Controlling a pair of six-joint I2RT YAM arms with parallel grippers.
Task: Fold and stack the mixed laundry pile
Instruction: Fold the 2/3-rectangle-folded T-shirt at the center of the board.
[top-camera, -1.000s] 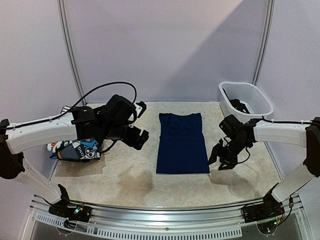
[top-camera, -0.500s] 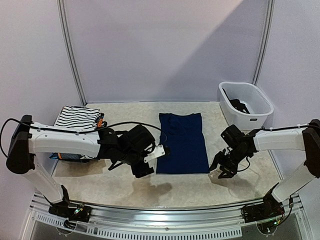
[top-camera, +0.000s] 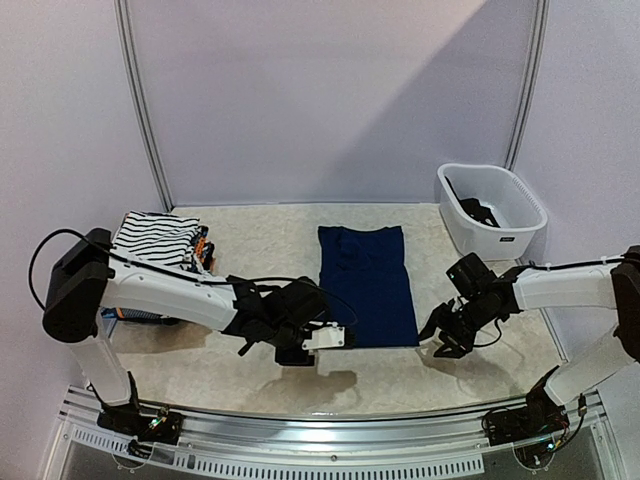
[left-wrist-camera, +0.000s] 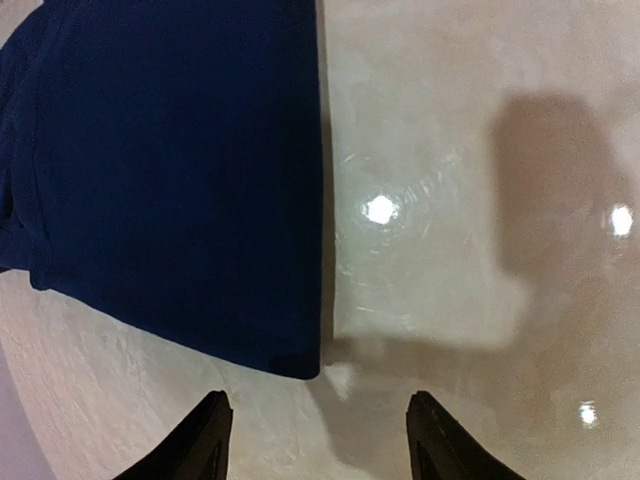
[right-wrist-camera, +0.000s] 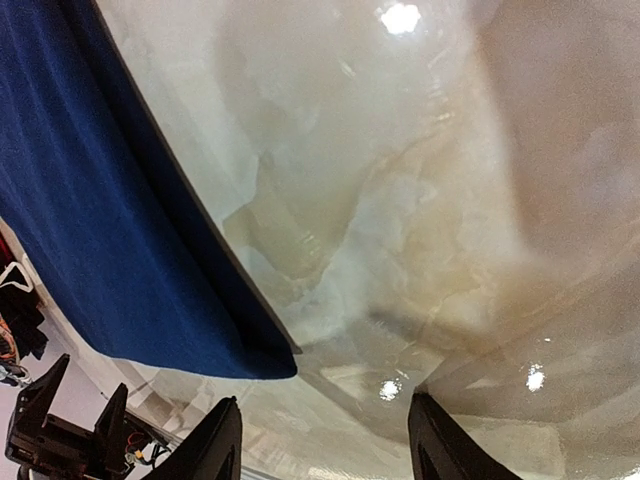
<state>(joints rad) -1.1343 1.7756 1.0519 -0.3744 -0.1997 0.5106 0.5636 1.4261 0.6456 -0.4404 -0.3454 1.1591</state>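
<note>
A plain navy blue garment (top-camera: 365, 284) lies flat in the middle of the table, folded into a long rectangle. My left gripper (top-camera: 322, 343) is open and empty, low at its near left corner; that corner shows in the left wrist view (left-wrist-camera: 290, 350) just ahead of the fingertips. My right gripper (top-camera: 440, 338) is open and empty at the near right corner, seen in the right wrist view (right-wrist-camera: 255, 355). A black-and-white striped garment (top-camera: 155, 236) lies folded on top of a blue printed one with orange bits (top-camera: 203, 243) at the far left.
A white plastic tub (top-camera: 491, 209) stands at the back right with a dark garment (top-camera: 478, 211) inside. The table (top-camera: 260, 370) is beige marble. The metal front rail (top-camera: 330, 445) runs along the near edge.
My left arm has moved from near the navy garment's left side to its near left corner and come down low. My right gripper has dropped slightly toward the near right corner.
</note>
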